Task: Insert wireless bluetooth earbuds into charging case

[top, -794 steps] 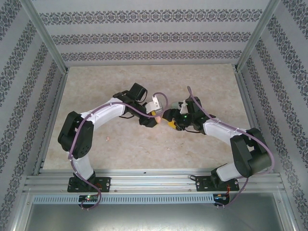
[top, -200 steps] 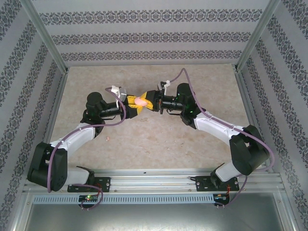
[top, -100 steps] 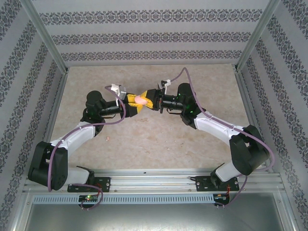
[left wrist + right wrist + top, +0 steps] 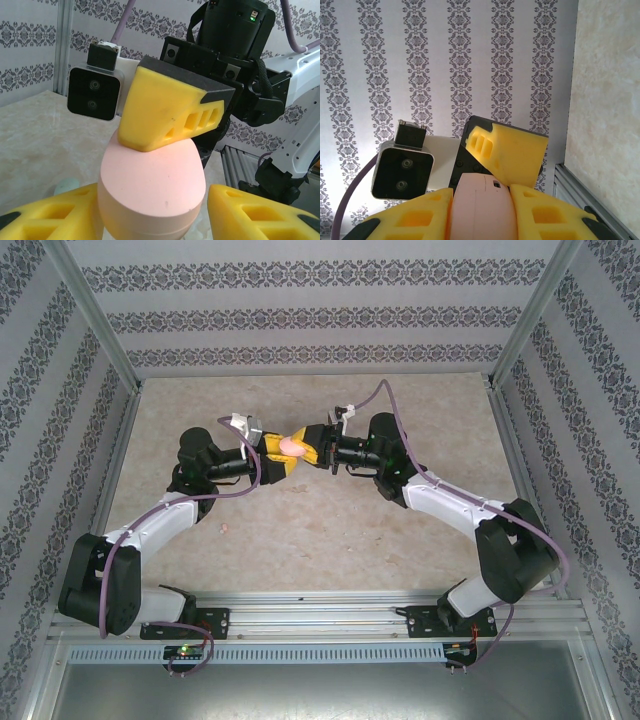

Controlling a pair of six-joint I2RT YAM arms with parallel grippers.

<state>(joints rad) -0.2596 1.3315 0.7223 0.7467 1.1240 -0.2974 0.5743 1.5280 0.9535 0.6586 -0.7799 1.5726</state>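
A pale pink oval charging case (image 4: pixel 293 447) hangs in the air over the middle of the table, where the two grippers meet. My right gripper (image 4: pixel 481 216) is shut on the case (image 4: pixel 480 210), its yellow fingers pressed against both sides. My left gripper (image 4: pixel 152 212) stands open around the case (image 4: pixel 152 185) from the opposite side, with a clear gap at its right finger. One right finger (image 4: pixel 170 112) lies across the top of the case. A small mint-green earbud (image 4: pixel 65 186) lies on the table below.
The marble-look tabletop (image 4: pixel 330 530) lies beneath the arms, fenced by aluminium posts and patterned walls (image 4: pixel 320 310). A tiny pale object (image 4: pixel 222 527) sits on the table near the left arm's forearm.
My left gripper's jaws have spread apart from the pink case over the last second. Both arms hold nearly the same raised pose; four seconds ago they were lower and nearer.
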